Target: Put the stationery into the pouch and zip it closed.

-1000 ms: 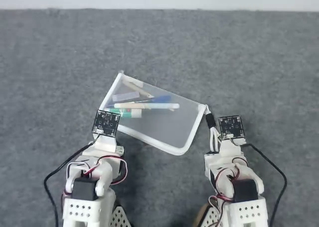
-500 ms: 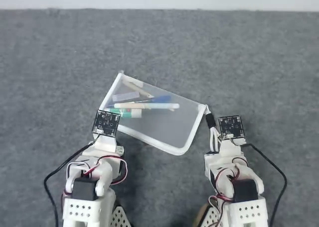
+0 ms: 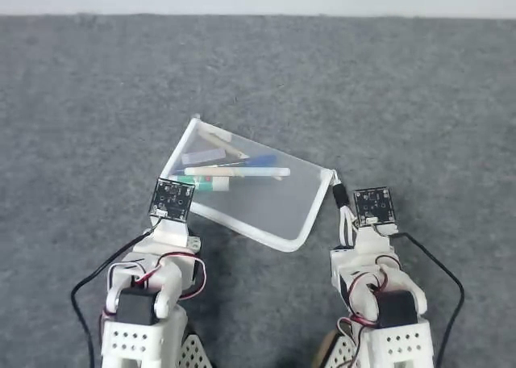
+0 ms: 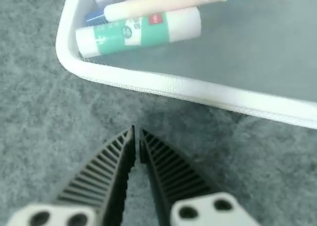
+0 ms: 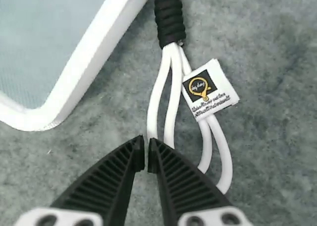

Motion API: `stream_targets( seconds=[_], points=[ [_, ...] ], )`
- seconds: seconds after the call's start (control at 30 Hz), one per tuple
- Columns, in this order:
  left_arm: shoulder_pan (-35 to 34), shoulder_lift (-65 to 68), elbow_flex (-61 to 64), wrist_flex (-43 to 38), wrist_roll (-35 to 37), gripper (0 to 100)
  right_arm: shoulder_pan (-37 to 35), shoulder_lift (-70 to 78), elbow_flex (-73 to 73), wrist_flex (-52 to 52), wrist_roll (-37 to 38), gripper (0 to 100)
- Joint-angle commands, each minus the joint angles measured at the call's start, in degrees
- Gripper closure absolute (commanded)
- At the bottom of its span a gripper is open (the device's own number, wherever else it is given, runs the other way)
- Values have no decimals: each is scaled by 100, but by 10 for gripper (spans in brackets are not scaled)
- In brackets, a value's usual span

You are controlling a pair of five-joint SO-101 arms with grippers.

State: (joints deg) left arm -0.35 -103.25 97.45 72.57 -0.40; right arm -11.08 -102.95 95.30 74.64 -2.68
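Note:
A translucent white pouch [image 3: 258, 197] lies flat on the grey carpet, with pens [image 3: 238, 172] and a green-and-white glue stick [image 4: 138, 31] inside it. Its zip pull, a black bead [image 5: 169, 19] on white cord loops [image 5: 166, 102] with a small tag, trails from the pouch corner nearest the right arm. My left gripper [image 4: 137, 133] is shut over bare carpet, a short way from the pouch's white edge [image 4: 198, 91]. My right gripper [image 5: 146, 140] is shut with its tips over the cord loops, which run under the fingers; I cannot tell if they touch.
Grey carpet [image 3: 419, 102] stretches on all sides of the pouch, up to a pale strip along the far edge. Both arm bases stand at the near edge, one on each side of the pouch.

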Motion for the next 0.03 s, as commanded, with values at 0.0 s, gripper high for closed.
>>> stream_targets(
  seconds=[0.0],
  points=[
    [-26, -132, -84, -9, -35, 988, 57, -101, 123, 31, -44, 990]
  ],
)
